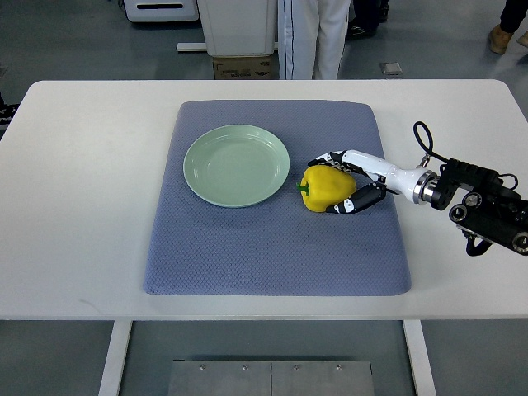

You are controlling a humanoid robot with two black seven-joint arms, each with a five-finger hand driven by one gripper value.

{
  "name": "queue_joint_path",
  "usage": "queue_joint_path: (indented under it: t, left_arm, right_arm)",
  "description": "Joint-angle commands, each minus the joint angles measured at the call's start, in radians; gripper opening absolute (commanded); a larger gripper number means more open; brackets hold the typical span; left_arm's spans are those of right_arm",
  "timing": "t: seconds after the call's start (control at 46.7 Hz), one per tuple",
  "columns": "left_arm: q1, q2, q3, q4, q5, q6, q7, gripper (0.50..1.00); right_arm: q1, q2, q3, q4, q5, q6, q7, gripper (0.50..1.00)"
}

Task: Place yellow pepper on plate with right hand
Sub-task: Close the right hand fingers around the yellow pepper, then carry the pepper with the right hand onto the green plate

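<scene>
steep top view, table (82, 206) filling frame

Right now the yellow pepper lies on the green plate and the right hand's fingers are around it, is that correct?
Not quite. The yellow pepper lies on the grey mat, just right of the green plate, which is empty. The rest holds: the right hand has its fingers around the pepper, as the top view shows.

1 yellow pepper (327, 188), 1 green plate (236, 165), 1 grey mat (272, 247), 1 table (74, 206), 1 robot hand (351, 183).
</scene>
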Motion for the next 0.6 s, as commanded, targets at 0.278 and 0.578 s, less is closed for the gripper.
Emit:
queue_joint_path:
  t: [0.278, 0.578]
  left_arm:
    - [0.0, 0.0, 0.0, 0.0, 0.0, -0.001, 0.0, 1.0]
    - [0.0, 0.0, 0.0, 0.001, 0.0, -0.001, 0.0, 1.0]
  right_arm:
    - [0.014, 0.009, 0.012, -0.02, 0.002, -0.012, -0.003, 0.5]
    - [0.064, 0.04, 0.051, -0.021, 0.012, -0.043, -0.037, 0.5]
